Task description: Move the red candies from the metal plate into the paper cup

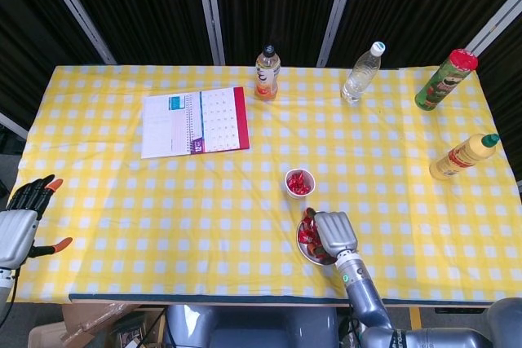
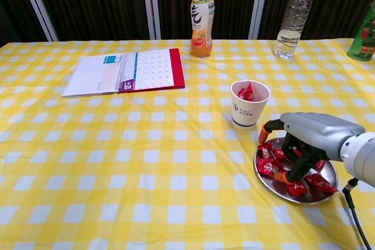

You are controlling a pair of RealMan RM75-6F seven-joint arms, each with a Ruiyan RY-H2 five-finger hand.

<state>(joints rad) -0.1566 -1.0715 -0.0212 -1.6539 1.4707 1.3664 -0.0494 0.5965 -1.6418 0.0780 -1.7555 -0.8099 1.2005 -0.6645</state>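
Several red candies point(image 2: 300, 181) are lying in the metal plate point(image 2: 328, 188) near the front edge of the table point(image 2: 146, 162), right of centre. The right hand point(image 2: 307, 139) is hanging over the plate with its fingers point(image 2: 291, 172) curled down among the wrappers; whether they are actually pinching one is impossible to tell, since the palm is covering the spot in the head view. Just beyond the plate, the paper cup point(image 2: 250, 103) is standing upright with a few candies already showing inside it. The left hand point(image 1: 18, 222) is hovering off the table's left edge, fingers spread and holding nothing. Farther back, a spiral notebook point(image 2: 126, 71) is lying flat, and an orange drink bottle point(image 2: 201, 19) and a clear water bottle point(image 2: 291, 16) are standing upright.
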